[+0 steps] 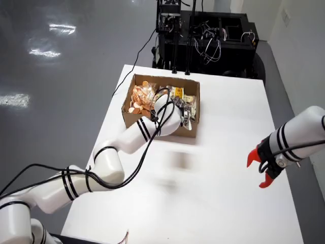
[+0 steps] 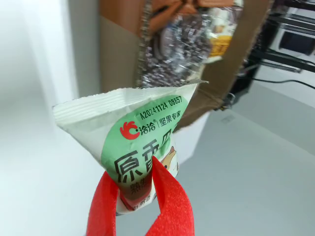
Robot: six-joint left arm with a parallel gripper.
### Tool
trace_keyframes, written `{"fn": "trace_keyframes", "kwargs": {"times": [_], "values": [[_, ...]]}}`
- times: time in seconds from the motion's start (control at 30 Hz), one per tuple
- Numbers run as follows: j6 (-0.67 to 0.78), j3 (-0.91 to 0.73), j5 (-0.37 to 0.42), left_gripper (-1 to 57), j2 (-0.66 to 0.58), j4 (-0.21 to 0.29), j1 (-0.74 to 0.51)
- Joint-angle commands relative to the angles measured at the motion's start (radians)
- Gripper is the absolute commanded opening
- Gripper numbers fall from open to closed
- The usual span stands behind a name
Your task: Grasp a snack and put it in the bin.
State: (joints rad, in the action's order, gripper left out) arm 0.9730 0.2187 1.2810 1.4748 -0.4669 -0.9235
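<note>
Printing on the snack packet (image 2: pixel 142 132) reads clearly in the wrist view: a code "A20241124 08857" along the top seal, and a red swirl logo with "洽洽" beside "坚果专家". Large dark characters beginning "原香" sit below on a green panel; the lower lines are hidden by the fingers. The hand (image 2: pixel 130 169) is closed narrowly on the packet's lower half, one red finger (image 2: pixel 103 206) on each side, and the packet stands up between them with its crimped top edge tilted. Behind it, blurred, are a cardboard wall and shiny wrappers.

In the overhead view the working arm (image 1: pixel 147 129) comes from the near left corner of the surface (image 1: pixel 228 117) and ends over the right part of the cardboard box (image 1: pixel 131 116). There the hand and packet cannot be made out among the contents. The box sits near the far left edge, with orange-wrapped snacks (image 1: pixel 141 97) filling its left part and mixed packets its right. A black cable (image 1: pixel 137 168) trails along the arm.

A second arm (image 1: pixel 297 134) enters from the right edge, its red fingers (image 1: pixel 264 168) apart and empty, well clear of the box. The middle and near right of the surface lie open. A dark equipment rack (image 1: pixel 203 35) stands past the far edge.
</note>
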Motion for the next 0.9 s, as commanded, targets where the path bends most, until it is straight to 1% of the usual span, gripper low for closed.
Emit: {"fn": "trace_keyframes", "kwargs": {"times": [0.03, 0.3, 0.6, 0.8, 0.83, 0.87, 0.9], "values": [[-0.028, 0.069, 0.000, -0.4, -0.001, -0.008, 0.017], [-0.067, 0.125, -0.012, -0.4, -0.001, -0.021, 0.058], [-0.113, 0.128, -0.099, -0.4, -0.003, -0.037, 0.103], [-0.124, 0.095, -0.137, -0.4, -0.005, -0.037, 0.124], [-0.125, 0.089, -0.144, 0.4, -0.005, -0.036, 0.126], [-0.127, 0.083, -0.152, 3.4, -0.006, -0.035, 0.128], [-0.129, 0.078, -0.159, 8.1, -0.006, -0.034, 0.130]]}}
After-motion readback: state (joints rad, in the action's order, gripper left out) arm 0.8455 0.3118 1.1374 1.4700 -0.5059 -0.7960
